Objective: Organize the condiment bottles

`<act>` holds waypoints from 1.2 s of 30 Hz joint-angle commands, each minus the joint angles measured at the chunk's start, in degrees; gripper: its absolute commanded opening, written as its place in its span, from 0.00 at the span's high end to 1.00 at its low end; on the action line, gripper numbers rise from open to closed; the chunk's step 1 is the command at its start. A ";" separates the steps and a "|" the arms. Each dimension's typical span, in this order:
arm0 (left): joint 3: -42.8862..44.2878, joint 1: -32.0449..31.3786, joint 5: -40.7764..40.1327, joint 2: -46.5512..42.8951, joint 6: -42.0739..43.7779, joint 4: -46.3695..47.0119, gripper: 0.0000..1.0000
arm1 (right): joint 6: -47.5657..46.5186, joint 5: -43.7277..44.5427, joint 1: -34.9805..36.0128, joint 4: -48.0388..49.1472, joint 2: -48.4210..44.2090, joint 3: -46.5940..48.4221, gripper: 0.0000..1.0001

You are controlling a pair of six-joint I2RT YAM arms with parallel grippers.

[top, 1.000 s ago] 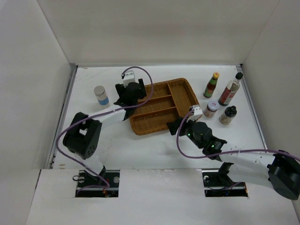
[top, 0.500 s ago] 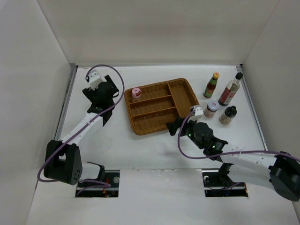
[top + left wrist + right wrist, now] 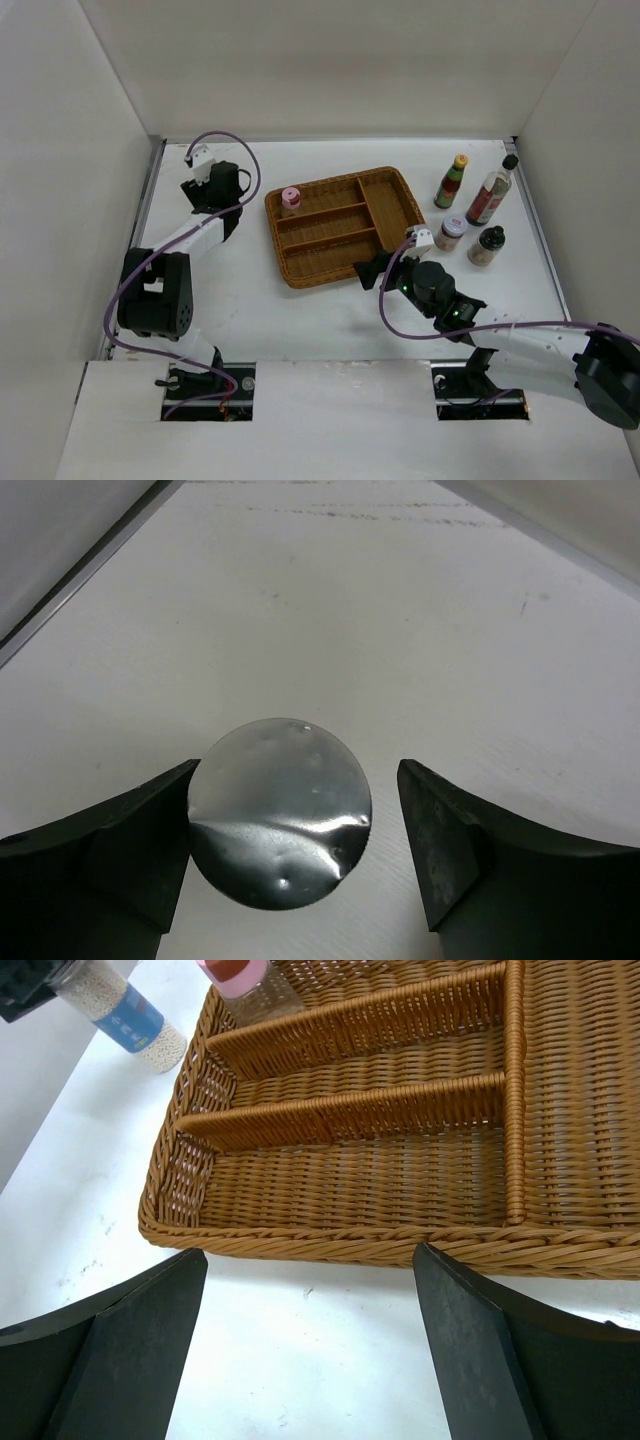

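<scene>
Left pincer (image 3: 297, 780) sits loose around the round grey-capped jar (image 3: 280, 830); centre it, squeeze softly. Right pincer (image 3: 310, 1252) gapes empty.

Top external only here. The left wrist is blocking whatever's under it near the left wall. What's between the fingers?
Observer: The left wrist view shows a round grey cap, seen from above, between the left fingers.
Operator: Clamped?
Observer: No. Bare table shows between the cap and the finger on that view's right side.
Operator: Which jar is it?
Observer: The right wrist view shows a blue-label jar filled with white pellets, on the table just outside a corner of the wicker tray.
</scene>
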 commanded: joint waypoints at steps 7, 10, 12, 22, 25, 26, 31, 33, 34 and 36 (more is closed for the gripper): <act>-0.41 -1.17 -0.71 -9.56 0.29 2.92 0.66 | 0.10 0.24 -0.12 3.04 -1.78 -0.14 0.10; -0.50 -5.21 -2.55 -17.38 1.43 4.76 0.66 | 0.19 0.94 -0.03 3.57 -3.37 -0.93 0.10; 1.16 -8.55 -3.35 -20.91 3.36 6.69 0.66 | 0.54 1.47 -0.47 3.75 -3.98 -1.37 0.10; 19.52 -25.95 4.28 -8.65 7.15 8.55 0.66 | 1.77 5.42 -3.02 3.04 -8.64 -3.48 0.19; 23.74 -28.07 5.96 -1.70 7.06 8.90 0.66 | 3.00 5.86 -4.60 2.96 -10.92 -4.71 0.19; 25.58 -28.51 6.57 0.93 7.06 8.55 0.66 | 3.26 5.87 -5.39 2.96 -11.37 -5.06 0.19; 31.66 -30.27 10.45 10.96 6.36 7.58 0.66 | 4.76 4.46 -7.42 1.20 -11.90 -5.06 0.18; 32.63 -30.97 10.71 13.16 6.27 7.58 0.66 | 4.85 4.46 -7.51 1.20 -11.46 -4.98 0.18; 32.90 -31.15 10.71 14.31 6.36 7.67 0.66 | 4.85 4.46 -7.59 1.11 -11.11 -4.80 0.18; 33.51 -31.24 10.80 16.42 6.36 7.58 0.66 | 4.85 4.28 -7.68 1.02 -10.84 -4.62 0.18</act>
